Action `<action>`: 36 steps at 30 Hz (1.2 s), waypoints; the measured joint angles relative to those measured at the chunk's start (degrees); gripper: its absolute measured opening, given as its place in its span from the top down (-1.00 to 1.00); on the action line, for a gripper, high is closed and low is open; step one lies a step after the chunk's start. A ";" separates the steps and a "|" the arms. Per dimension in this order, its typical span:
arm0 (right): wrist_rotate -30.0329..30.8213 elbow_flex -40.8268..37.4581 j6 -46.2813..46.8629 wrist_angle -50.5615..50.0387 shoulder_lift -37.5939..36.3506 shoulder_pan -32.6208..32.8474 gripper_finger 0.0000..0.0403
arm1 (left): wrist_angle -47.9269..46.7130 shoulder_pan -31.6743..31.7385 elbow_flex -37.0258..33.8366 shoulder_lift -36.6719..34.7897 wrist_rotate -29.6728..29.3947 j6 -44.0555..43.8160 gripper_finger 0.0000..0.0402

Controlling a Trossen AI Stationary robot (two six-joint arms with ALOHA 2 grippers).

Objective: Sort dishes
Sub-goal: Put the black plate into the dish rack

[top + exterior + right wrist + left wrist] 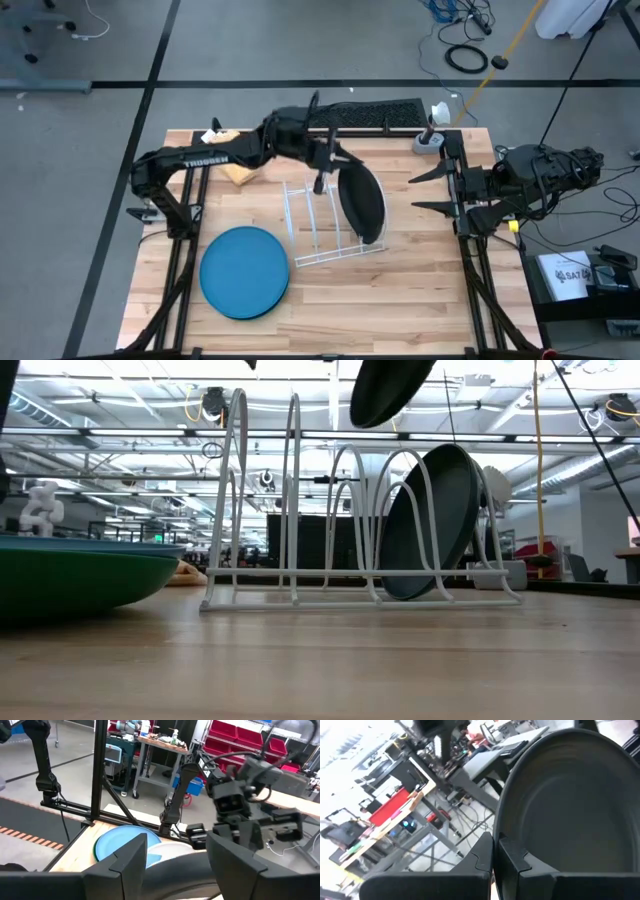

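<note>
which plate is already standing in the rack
The dark teal plate, leaning upright in the white wire rack. The black plate hangs above the rack in the left gripper; the blue plate and green plate lie stacked flat on the table.

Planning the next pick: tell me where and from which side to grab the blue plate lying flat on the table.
Take the blue plate by its rim, probably from its bare outer edge facing the table's front. It lies flat on top of the green plate, so only a thin lip is exposed; a gripper would likely come in low and pinch that lip. The left gripper is busy, shut on the black plate.
</note>
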 joint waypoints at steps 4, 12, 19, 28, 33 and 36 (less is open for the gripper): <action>0.00 0.00 -1.12 0.02 0.01 0.00 0.01 | 0.09 2.29 0.04 0.80 1.60 -0.40 0.94; 0.00 0.00 -1.88 -0.03 0.02 0.00 0.01 | 0.07 4.10 -2.01 4.94 2.99 -0.19 0.94; 0.00 0.00 -1.88 -0.62 0.02 -0.01 0.01 | 1.37 4.62 -2.26 6.32 3.48 -0.05 0.94; 0.00 0.00 -1.83 -0.83 0.02 0.00 0.01 | -3.04 4.62 -2.25 6.54 2.56 0.17 0.94; 0.00 -0.02 -1.68 -0.83 0.02 0.00 0.01 | -5.87 4.60 -2.25 6.54 1.03 0.00 0.79; 0.00 -0.02 -1.64 -0.83 0.02 -0.02 0.01 | -6.42 4.60 -2.25 6.54 -0.56 0.06 0.75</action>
